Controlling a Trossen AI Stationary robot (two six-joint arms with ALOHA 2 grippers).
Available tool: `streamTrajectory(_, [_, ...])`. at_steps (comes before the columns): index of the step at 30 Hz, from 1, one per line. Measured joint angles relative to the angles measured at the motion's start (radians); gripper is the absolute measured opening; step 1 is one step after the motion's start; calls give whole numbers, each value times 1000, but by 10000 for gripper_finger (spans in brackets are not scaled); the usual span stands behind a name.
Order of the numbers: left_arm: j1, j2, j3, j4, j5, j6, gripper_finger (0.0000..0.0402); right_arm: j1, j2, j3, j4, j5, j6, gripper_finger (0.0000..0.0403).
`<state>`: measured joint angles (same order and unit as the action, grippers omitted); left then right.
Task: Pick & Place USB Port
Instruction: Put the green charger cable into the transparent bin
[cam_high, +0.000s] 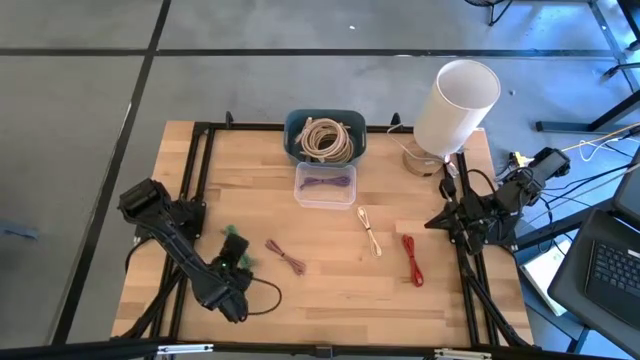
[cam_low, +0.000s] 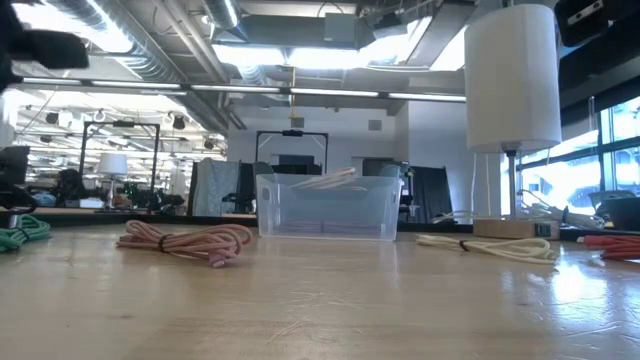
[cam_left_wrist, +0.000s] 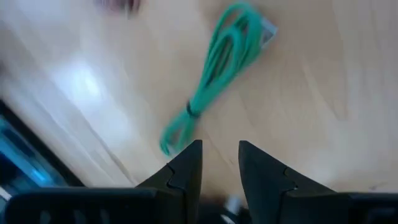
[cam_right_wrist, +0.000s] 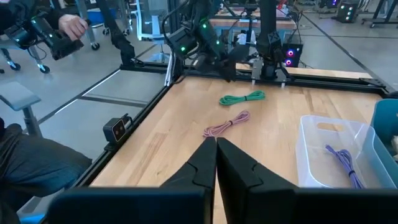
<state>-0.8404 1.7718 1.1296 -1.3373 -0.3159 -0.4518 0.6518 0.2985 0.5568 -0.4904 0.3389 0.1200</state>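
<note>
- My left gripper (cam_left_wrist: 220, 163) is hanging over the near-left part of the table (cam_high: 330, 290), fingers parted a little with nothing between them. The green cable (cam_left_wrist: 214, 68) lies on the wood just past the tips.
- My right gripper (cam_right_wrist: 216, 149) is parked at the right edge of the table, fingers pressed together, empty.
- Loose cable bundles on the wood, four by my count: that green one, a pink cable (cam_high: 287, 257) next to it, a cream cable (cam_high: 370, 232) further right, and a red cable (cam_high: 412, 259) nearest the right arm.
- Two containers at the far middle, touching. The clear tub (cam_high: 300, 196) has one purple cable (cam_high: 328, 183) in it. The blue bin (cam_high: 292, 135) behind it holds a coil of beige rope (cam_high: 327, 139), can't tell how many pieces.
- One white lamp (cam_high: 456, 104) at the far-right corner.
- A person's hand (cam_right_wrist: 70, 25) shows in the room beyond the table.
</note>
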Motion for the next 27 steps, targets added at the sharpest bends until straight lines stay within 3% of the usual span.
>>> streamTrajectory(4, [34, 0, -28, 112, -66, 106, 97, 0, 0, 0, 0, 0, 0, 17])
streamTrajectory(9, [88, 0, -55, 235, -14, 183, 97, 0, 0, 0, 0, 0, 0, 17])
streamTrajectory(16, [128, 0, -80, 226, 124, 213, 97, 0, 0, 0, 0, 0, 0, 17])
streamTrajectory(27, [131, 0, -107, 314, 82, 256, 97, 0, 0, 0, 0, 0, 0, 17])
